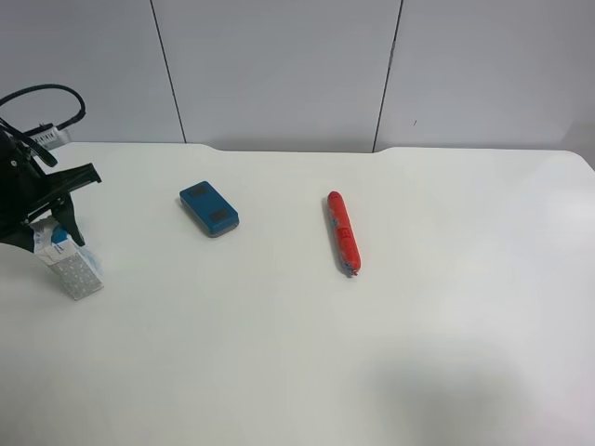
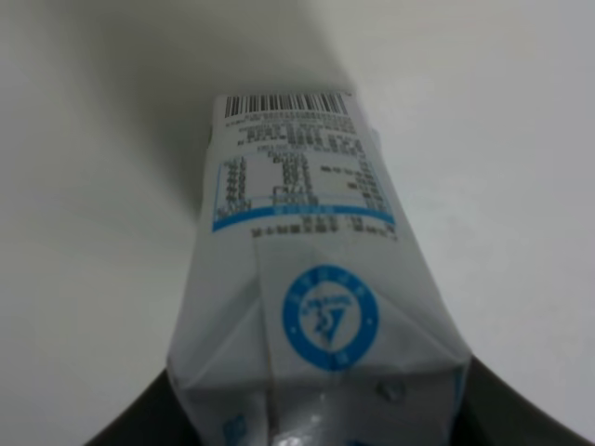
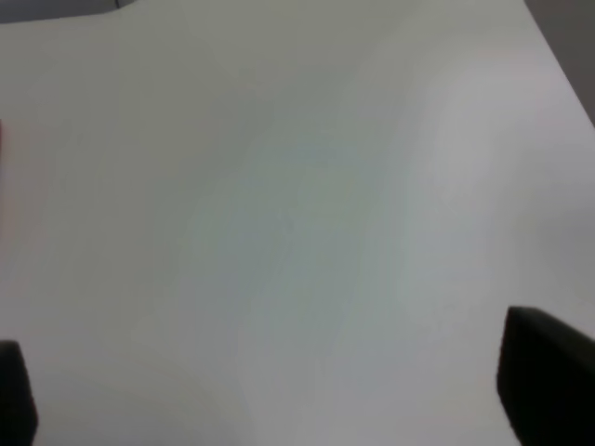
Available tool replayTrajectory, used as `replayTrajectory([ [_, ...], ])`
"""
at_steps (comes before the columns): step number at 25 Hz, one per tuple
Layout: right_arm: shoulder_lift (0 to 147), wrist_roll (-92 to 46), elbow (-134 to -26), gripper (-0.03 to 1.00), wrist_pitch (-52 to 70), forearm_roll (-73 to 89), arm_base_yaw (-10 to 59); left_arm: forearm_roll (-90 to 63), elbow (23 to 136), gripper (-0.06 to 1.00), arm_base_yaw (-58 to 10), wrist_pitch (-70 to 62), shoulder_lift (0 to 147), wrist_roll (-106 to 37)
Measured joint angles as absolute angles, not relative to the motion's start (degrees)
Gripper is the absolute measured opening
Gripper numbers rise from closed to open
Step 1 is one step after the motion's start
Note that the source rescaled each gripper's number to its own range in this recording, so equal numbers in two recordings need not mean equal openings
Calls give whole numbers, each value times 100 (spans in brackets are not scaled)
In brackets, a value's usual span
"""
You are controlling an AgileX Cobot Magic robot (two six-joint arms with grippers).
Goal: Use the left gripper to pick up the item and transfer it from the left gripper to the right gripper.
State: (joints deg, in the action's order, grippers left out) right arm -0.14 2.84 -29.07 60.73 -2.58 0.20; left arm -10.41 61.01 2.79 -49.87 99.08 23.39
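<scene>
The left gripper [image 1: 54, 228] has its fingers [image 2: 139, 423] clamped on the gable end of the carton [image 1: 76, 271]. The carton leans at the left edge of the table [image 1: 372, 353], well left of the block [image 1: 209, 208] and tube [image 1: 342, 232]. Whether its base touches the table, I cannot tell. The right gripper [image 3: 279, 386], its fingers wide apart, sees only table. The lift should go straight up with a firm clamp. The carton can then travel right with its lower body left free for the right fingers.

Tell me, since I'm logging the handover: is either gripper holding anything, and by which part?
The left gripper holds the carton by its gable-top end; the right gripper is open and empty.
</scene>
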Motion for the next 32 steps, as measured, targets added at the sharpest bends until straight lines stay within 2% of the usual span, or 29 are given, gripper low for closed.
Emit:
replayTrajectory([
  [5,-14,284,-2907,99,6073,-258,20,-1505,6101,0,279,-5297,9142,947],
  [11,-14,284,-2907,99,6073,-258,20,-2742,6101,0,104,-5541,8323,-1025],
  [26,-14,284,-2907,98,6073,-258,20,-3847,6101,0,-2650,-5527,8038,-3627],
  [32,-14,284,-2907,98,6073,-258,20,-3884,6101,0,-3302,-5089,8038,-4215],
])
